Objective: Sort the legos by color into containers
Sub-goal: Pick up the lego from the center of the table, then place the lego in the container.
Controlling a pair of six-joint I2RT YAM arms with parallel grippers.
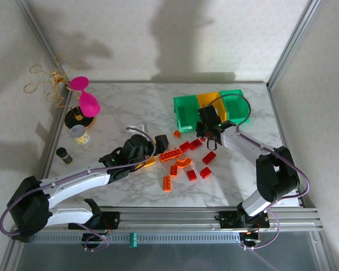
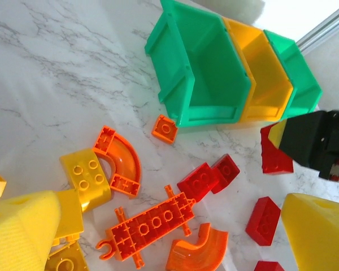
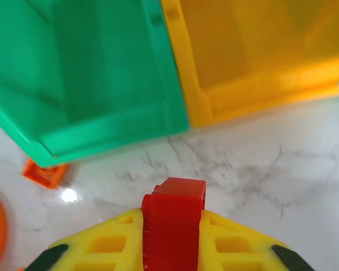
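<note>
The containers stand in a row at the back right: a green bin (image 1: 186,110), a yellow bin (image 1: 209,103) and a second green bin (image 1: 235,101). My right gripper (image 1: 206,133) hovers just in front of them, shut on a red lego (image 3: 173,217) squeezed between its yellow fingers (image 3: 110,243), near the seam of the green bin (image 3: 96,73) and yellow bin (image 3: 260,51). My left gripper (image 2: 169,243) is open above the pile, over an orange flat plate (image 2: 152,224) and an orange arch (image 2: 199,249). A yellow brick (image 2: 87,178) lies by its left finger (image 2: 22,231).
Red and orange legos (image 1: 183,161) lie scattered mid-table. A small orange brick (image 1: 177,134) sits before the left green bin. Pink cups (image 1: 89,103), a white cup (image 1: 79,134) and a dark jar (image 1: 64,155) stand at the left. Frame posts edge the table.
</note>
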